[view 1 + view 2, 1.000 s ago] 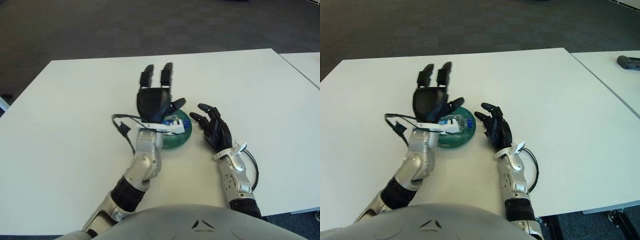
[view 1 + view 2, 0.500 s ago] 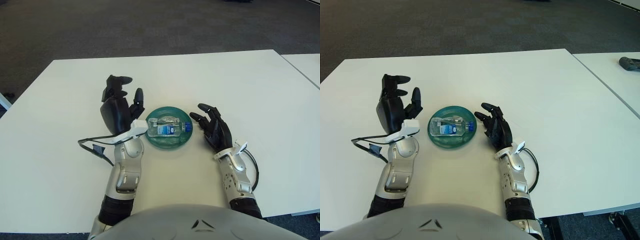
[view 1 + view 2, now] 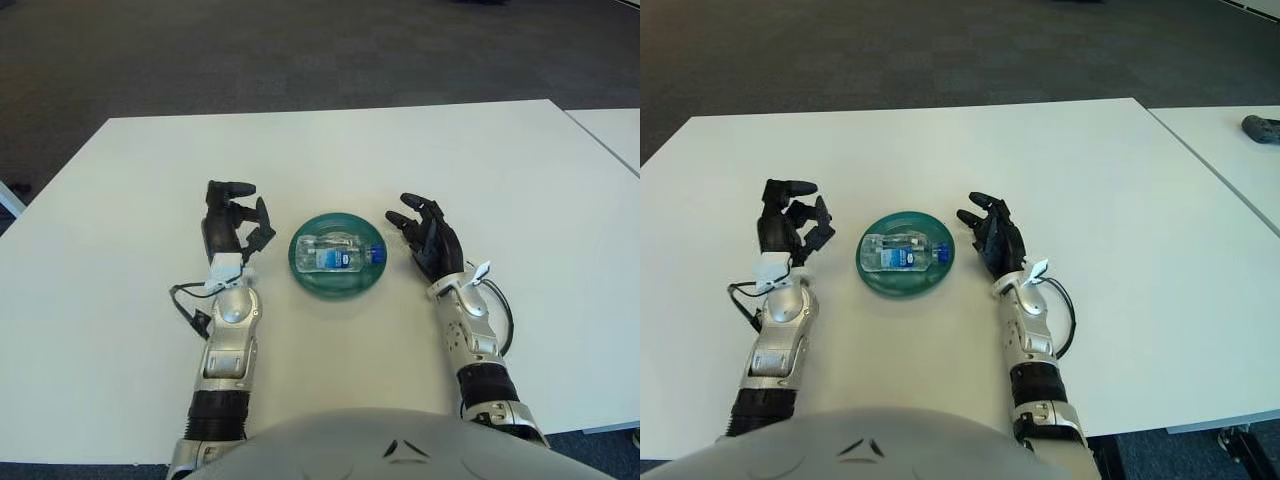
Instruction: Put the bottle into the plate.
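Left eye view: left hand (image 3: 232, 222), fingers loosely curled and empty; one clear bottle (image 3: 337, 254) lying on its side in one green plate (image 3: 306, 278), mid-table toward the near edge; right hand (image 3: 428, 238) relaxed, empty. White table (image 3: 350, 160); dark carpet (image 3: 300, 50) beyond.

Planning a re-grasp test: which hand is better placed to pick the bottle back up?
Right, marginally: the bottle lies in the plate, the right hand shows nearer its rim, open; the left hand is farther off.
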`<control>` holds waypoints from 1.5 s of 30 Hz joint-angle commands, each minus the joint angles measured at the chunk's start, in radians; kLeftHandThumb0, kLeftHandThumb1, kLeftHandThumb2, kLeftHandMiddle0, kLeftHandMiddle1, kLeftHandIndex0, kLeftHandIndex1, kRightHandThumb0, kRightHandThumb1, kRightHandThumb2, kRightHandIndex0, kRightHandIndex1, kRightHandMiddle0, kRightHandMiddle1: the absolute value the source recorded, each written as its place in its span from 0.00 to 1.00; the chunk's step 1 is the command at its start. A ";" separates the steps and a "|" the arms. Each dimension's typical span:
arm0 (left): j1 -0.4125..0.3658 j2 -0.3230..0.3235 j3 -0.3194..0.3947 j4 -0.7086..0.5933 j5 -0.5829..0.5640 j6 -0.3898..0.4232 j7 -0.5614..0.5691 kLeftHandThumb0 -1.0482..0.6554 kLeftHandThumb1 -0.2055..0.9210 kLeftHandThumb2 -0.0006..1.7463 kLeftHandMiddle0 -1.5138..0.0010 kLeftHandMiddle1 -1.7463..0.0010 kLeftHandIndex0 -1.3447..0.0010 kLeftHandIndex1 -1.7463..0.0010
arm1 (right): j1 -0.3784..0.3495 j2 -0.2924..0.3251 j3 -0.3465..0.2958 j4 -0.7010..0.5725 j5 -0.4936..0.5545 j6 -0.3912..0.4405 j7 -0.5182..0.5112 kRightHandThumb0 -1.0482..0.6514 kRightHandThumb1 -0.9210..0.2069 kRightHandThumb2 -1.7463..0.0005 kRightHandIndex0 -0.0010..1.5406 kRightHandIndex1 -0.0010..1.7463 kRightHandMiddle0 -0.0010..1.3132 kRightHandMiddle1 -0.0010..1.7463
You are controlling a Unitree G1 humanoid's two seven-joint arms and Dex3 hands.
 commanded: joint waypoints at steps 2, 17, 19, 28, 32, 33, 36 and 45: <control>0.003 0.034 0.005 0.086 -0.056 -0.140 -0.114 0.38 0.73 0.52 0.53 0.19 0.69 0.02 | 0.030 -0.017 -0.019 0.086 -0.014 0.029 -0.007 0.20 0.00 0.50 0.26 0.42 0.08 0.60; 0.072 -0.109 -0.013 0.358 -0.011 -0.368 -0.086 0.40 0.90 0.29 0.57 0.36 0.66 0.12 | -0.041 -0.021 -0.066 0.142 0.015 0.004 0.014 0.29 0.00 0.54 0.30 0.37 0.12 0.56; 0.069 -0.127 -0.016 0.360 0.007 -0.351 -0.061 0.40 0.90 0.29 0.58 0.35 0.67 0.12 | -0.047 -0.022 -0.070 0.148 0.018 0.005 0.019 0.30 0.00 0.55 0.30 0.38 0.14 0.56; 0.122 -0.147 -0.067 0.377 0.141 -0.330 0.078 0.39 0.85 0.35 0.60 0.28 0.68 0.09 | -0.019 0.021 -0.053 0.103 0.023 -0.058 0.050 0.27 0.00 0.58 0.31 0.39 0.16 0.55; 0.179 -0.187 -0.096 0.380 0.202 -0.338 0.180 0.39 0.78 0.45 0.60 0.24 0.69 0.05 | -0.009 -0.005 -0.077 0.104 0.033 -0.066 0.060 0.27 0.01 0.59 0.31 0.39 0.17 0.56; 0.194 -0.198 -0.102 0.377 0.212 -0.327 0.207 0.39 0.78 0.46 0.60 0.23 0.69 0.05 | 0.020 -0.020 -0.082 0.071 0.042 -0.047 0.067 0.27 0.01 0.59 0.31 0.39 0.17 0.56; 0.227 -0.221 -0.120 0.365 0.214 -0.291 0.262 0.39 0.77 0.48 0.60 0.21 0.71 0.02 | 0.096 -0.058 -0.093 -0.033 0.063 0.018 0.085 0.28 0.01 0.59 0.30 0.39 0.16 0.55; 0.267 -0.241 -0.161 0.364 0.144 -0.265 0.338 0.39 0.84 0.43 0.61 0.23 0.77 0.00 | 0.226 -0.117 -0.072 -0.293 0.078 0.204 0.078 0.30 0.06 0.54 0.29 0.36 0.10 0.54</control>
